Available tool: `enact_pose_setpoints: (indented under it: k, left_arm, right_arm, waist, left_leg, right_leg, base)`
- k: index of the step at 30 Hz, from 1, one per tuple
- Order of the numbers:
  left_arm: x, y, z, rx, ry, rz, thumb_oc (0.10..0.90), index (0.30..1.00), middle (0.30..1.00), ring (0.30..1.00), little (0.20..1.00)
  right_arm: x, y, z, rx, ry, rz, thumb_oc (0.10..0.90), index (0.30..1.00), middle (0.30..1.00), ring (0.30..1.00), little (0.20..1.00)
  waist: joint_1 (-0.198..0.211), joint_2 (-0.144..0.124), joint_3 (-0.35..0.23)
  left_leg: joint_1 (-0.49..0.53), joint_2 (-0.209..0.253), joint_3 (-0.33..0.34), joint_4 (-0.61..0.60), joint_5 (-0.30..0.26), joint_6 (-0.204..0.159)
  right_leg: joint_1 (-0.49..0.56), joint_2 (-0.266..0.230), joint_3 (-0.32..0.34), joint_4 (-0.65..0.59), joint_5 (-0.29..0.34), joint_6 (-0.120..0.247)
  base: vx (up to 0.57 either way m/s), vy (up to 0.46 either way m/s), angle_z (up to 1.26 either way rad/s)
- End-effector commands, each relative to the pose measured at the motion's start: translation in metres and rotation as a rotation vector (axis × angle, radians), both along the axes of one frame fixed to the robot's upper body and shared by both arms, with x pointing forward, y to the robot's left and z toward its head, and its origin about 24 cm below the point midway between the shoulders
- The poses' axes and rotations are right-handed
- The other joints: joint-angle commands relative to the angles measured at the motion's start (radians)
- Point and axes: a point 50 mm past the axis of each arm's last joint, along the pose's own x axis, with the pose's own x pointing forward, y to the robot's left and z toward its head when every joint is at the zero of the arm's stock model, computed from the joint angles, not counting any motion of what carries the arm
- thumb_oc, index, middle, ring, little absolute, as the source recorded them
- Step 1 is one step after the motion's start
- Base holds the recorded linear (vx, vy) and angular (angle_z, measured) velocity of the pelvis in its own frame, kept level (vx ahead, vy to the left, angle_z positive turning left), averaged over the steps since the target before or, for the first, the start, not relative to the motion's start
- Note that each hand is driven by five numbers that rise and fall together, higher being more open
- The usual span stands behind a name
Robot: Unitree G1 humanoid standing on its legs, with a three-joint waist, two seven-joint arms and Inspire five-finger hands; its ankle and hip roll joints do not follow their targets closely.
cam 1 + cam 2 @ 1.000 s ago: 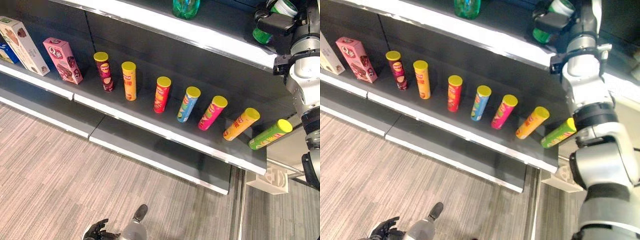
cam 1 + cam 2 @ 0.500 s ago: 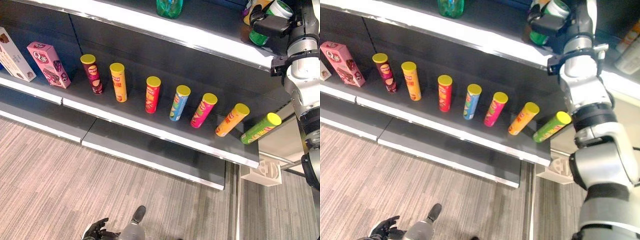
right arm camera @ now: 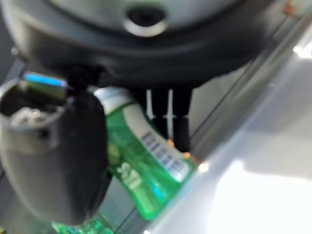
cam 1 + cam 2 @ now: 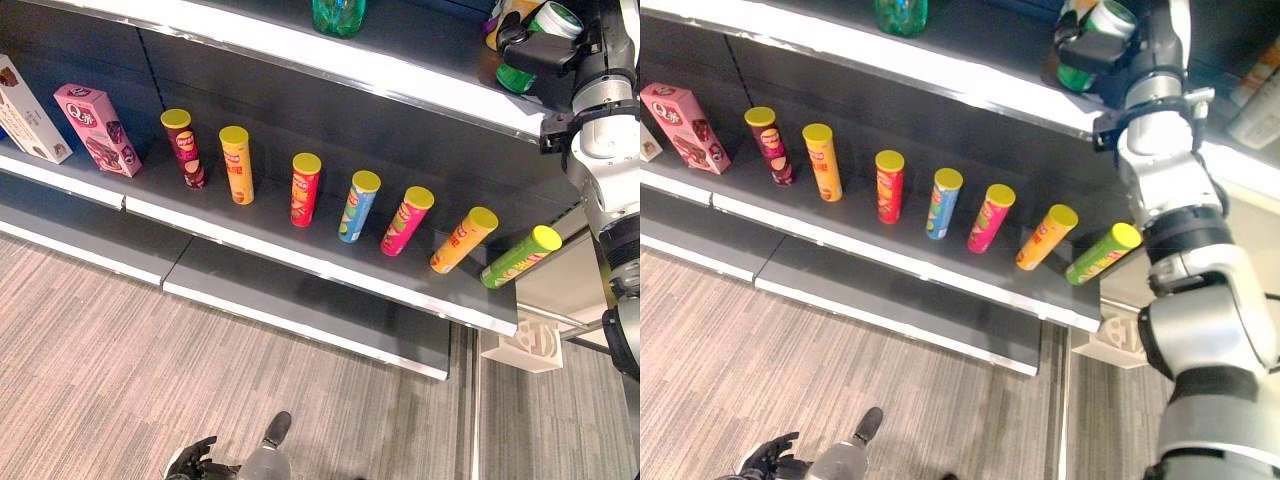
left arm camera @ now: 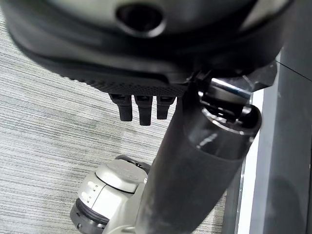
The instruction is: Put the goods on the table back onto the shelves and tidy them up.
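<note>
**Right robot hand holds a green bottle at the top shelf**

At the upper right of the head views the right robot hand (image 4: 1102,48) is curled round a green bottle (image 4: 527,47) with a white cap, holding it upright on the upper shelf (image 4: 400,72). In the right wrist view the bottle (image 3: 141,161) shows a white label with a barcode; its print is too blurred to read. Beside it at the frame's top edge stands part of an orange-yellow item (image 4: 505,12), and further left a green bottle (image 4: 338,15).

On the shelf below (image 4: 330,262), seven yellow-lidded chip cans run from centre left to right, from a maroon one (image 4: 184,147) to a green one (image 4: 518,257). A pink box (image 4: 98,128) and a white box (image 4: 25,110) stand at the far left.

The left robot hand (image 4: 190,460) hangs at the bottom edge over the grey floor (image 4: 90,360), fingers loosely open and empty.

Against half a second ago, nothing has visibly shifted.
</note>
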Motion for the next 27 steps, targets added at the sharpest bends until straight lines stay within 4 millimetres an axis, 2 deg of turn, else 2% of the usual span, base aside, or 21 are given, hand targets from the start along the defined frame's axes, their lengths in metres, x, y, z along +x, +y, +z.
enact_pose_setpoints:
  k: [1,2,3,8,11,13,14,15,16,17,18,19,20,23,24,25,26,27]
  left_arm:
    - [-0.007,0.013,0.004,0.06,0.013,-0.061,0.8,0.9,0.9,0.9,0.9]
    - [-0.008,0.013,0.004,0.062,0.016,-0.061,0.8,0.9,0.9,0.9,0.9]
    - [-0.008,0.014,0.003,0.062,0.021,-0.061,0.8,0.9,0.9,0.9,0.9]
    - [-0.007,0.013,0.004,0.062,0.015,-0.063,0.8,0.9,0.9,0.9,0.9]
    - [-0.009,0.012,0.003,0.058,0.027,-0.063,0.8,0.9,0.9,0.9,0.9]
    - [-0.011,0.011,0.001,0.054,0.035,-0.049,0.8,0.9,0.9,0.9,0.9]
    - [-0.012,0.01,0.0,0.051,0.042,-0.037,0.8,0.9,0.9,0.9,0.9]
    - [-0.012,0.009,-0.001,0.052,0.04,-0.022,0.8,0.9,0.9,0.9,0.9]
    - [-0.013,0.005,-0.004,0.046,0.047,-0.004,0.8,0.9,0.9,0.9,0.9]
    - [-0.014,0.003,-0.005,0.043,0.057,-0.007,0.8,0.9,0.9,0.9,0.9]
    - [-0.015,0.003,-0.005,0.044,0.061,-0.013,0.8,0.9,0.9,0.9,0.9]
    - [-0.014,-0.002,-0.007,0.03,0.063,-0.024,0.8,0.9,0.9,0.9,0.9]
    - [-0.015,0.001,-0.006,0.038,0.067,-0.029,0.8,0.9,0.9,0.9,0.9]
    - [-0.012,-0.005,-0.006,0.013,0.052,-0.056,0.8,0.9,0.9,0.9,0.9]
    - [-0.008,-0.006,-0.005,0.005,0.031,-0.061,0.8,0.9,0.9,0.9,0.9]
    - [-0.009,-0.005,-0.004,0.007,0.034,-0.063,0.8,0.9,0.9,0.9,0.9]
    - [-0.006,-0.005,-0.003,0.006,0.023,-0.069,0.8,0.9,0.9,0.9,0.9]
    - [-0.001,-0.003,0.0,0.005,-0.005,-0.073,0.8,0.9,0.9,0.9,0.9]
  right_arm:
    - [-0.027,0.011,0.075,-0.124,-0.23,0.02,0.4,0.3,0.3,0.3,0.3]
    - [-0.026,0.011,0.074,-0.122,-0.223,0.021,0.693,0.74,0.74,0.74,0.74]
    - [-0.025,0.012,0.074,-0.117,-0.225,0.023,0.8,0.9,0.9,0.9,0.9]
    - [-0.024,0.013,0.074,-0.12,-0.224,0.015,0.8,0.9,0.9,0.9,0.9]
    - [-0.032,0.016,0.08,-0.056,-0.293,0.065,0.8,0.9,0.9,0.9,0.9]
    - [-0.051,0.019,0.096,-0.038,-0.424,0.104,0.8,0.9,0.9,0.9,0.9]
    - [-0.067,0.022,0.105,-0.039,-0.525,0.127,0.8,0.9,0.9,0.9,0.9]
    - [-0.089,0.024,0.11,-0.061,-0.639,0.147,0.8,0.9,0.9,0.9,0.9]
    - [-0.121,0.026,0.111,-0.101,-0.797,0.177,0.8,0.9,0.9,0.9,0.9]
    - [-0.139,0.027,0.102,-0.092,-0.87,0.227,0.8,0.9,0.9,0.9,0.9]
    - [-0.147,0.027,0.094,-0.076,-0.891,0.263,0.8,0.9,0.9,0.9,0.9]
    - [-0.157,0.031,0.08,-0.054,-0.912,0.359,0.8,0.9,0.9,0.9,0.9]
    - [-0.159,0.028,0.077,-0.048,-0.908,0.353,0.8,0.9,0.9,0.9,0.9]
    - [-0.162,0.033,0.038,0.041,-0.812,0.545,0.8,0.9,0.9,0.9,0.9]
    - [-0.159,0.031,0.013,0.103,-0.725,0.604,0.8,0.9,0.9,0.9,0.9]
    - [-0.16,0.031,0.012,0.105,-0.722,0.604,0.8,0.9,0.9,0.9,0.9]
    - [-0.157,0.029,0.0,0.13,-0.678,0.617,0.8,0.9,0.9,0.9,0.9]
    - [-0.154,0.028,-0.02,0.166,-0.574,0.653,0.8,0.9,0.9,0.9,0.9]
  waist:
    - [0.011,-0.03,-0.068]
    - [0.009,-0.031,-0.068]
    - [0.009,-0.031,-0.069]
    - [0.003,-0.03,-0.072]
    - [-0.005,-0.025,-0.075]
    - [-0.013,-0.022,-0.079]
    - [-0.021,-0.017,-0.081]
    - [-0.03,-0.013,-0.084]
    - [-0.055,0.003,-0.09]
    - [-0.069,0.008,-0.095]
    - [-0.074,0.008,-0.098]
    - [-0.096,0.021,-0.101]
    - [-0.088,0.013,-0.103]
    - [-0.128,0.037,-0.111]
    - [-0.143,0.046,-0.113]
    - [-0.14,0.044,-0.115]
    - [-0.149,0.049,-0.115]
    - [-0.166,0.059,-0.115]
  left_leg:
    - [0.075,0.017,0.028,0.001,-0.161,-0.015]
    - [0.076,0.016,0.031,0.001,-0.162,-0.013]
    - [0.078,0.016,0.034,0.001,-0.163,-0.013]
    - [0.085,0.019,0.04,0.001,-0.168,-0.012]
    - [0.091,0.021,0.045,0.001,-0.171,-0.011]
    - [0.094,0.021,0.049,0.001,-0.175,-0.009]
    - [0.095,0.02,0.052,0.001,-0.176,-0.008]
    - [0.097,0.021,0.054,0.001,-0.179,-0.007]
    - [0.101,0.023,0.061,0.001,-0.185,-0.005]
    - [0.106,0.026,0.068,0.001,-0.188,-0.003]
    - [0.108,0.027,0.073,0.001,-0.191,-0.002]
    - [0.116,0.028,0.086,0.001,-0.195,-0.001]
    - [0.117,0.029,0.088,0.001,-0.196,-0.001]
    - [0.133,0.036,0.122,0.001,-0.201,-0.001]
    - [0.14,0.041,0.136,0.001,-0.204,-0.001]
    - [0.14,0.042,0.137,0.001,-0.205,-0.001]
    - [0.144,0.044,0.147,0.001,-0.206,-0.001]
    - [0.15,0.048,0.165,0.001,-0.207,-0.002]
  right_leg:
    - [-0.002,-0.048,-0.02,0.015,0.028,0.054]
    - [-0.004,-0.048,-0.016,0.015,0.03,0.053]
    - [-0.005,-0.049,-0.016,0.015,0.031,0.054]
    - [-0.002,-0.05,-0.01,0.014,0.033,0.054]
    - [0.001,-0.05,-0.006,0.013,0.031,0.054]
    - [0.002,-0.05,-0.002,0.013,0.031,0.054]
    - [0.001,-0.05,-0.001,0.013,0.031,0.055]
    - [0.001,-0.05,0.0,0.012,0.03,0.056]
    - [-0.002,-0.053,0.005,0.011,0.029,0.058]
    - [-0.004,-0.053,0.011,0.011,0.028,0.06]
    - [-0.005,-0.053,0.015,0.011,0.028,0.06]
    - [-0.007,-0.054,0.028,0.01,0.03,0.061]
    - [-0.007,-0.053,0.03,0.01,0.03,0.061]
    - [-0.012,-0.052,0.056,0.008,0.032,0.061]
    - [-0.016,-0.05,0.069,0.007,0.033,0.06]
    - [-0.016,-0.049,0.07,0.007,0.033,0.059]
    - [-0.019,-0.048,0.078,0.007,0.034,0.059]
    - [-0.025,-0.047,0.092,0.007,0.036,0.057]
  base:
    - [0.0,0.0,0.0]
    - [0.0,0.0,0.0]
    - [0.0,0.0,0.0]
    - [0.0,0.0,-0.07]
    - [0.0,0.002,-0.09]
    - [0.01,0.004,-0.02]
    - [0.0,0.0,0.0]
    - [0.04,0.012,0.05]
    - [0.04,0.006,-0.03]
    - [0.02,0.004,-0.13]
    - [0.01,-0.004,-0.36]
    - [0.0,-0.003,-0.42]
    - [0.0,0.003,-0.49]
    - [-0.02,0.007,-0.43]
    - [-0.02,0.0,-0.42]
    - [-0.02,-0.009,-0.39]
    - [-0.03,-0.005,-0.4]
    - [-0.04,-0.01,-0.29]
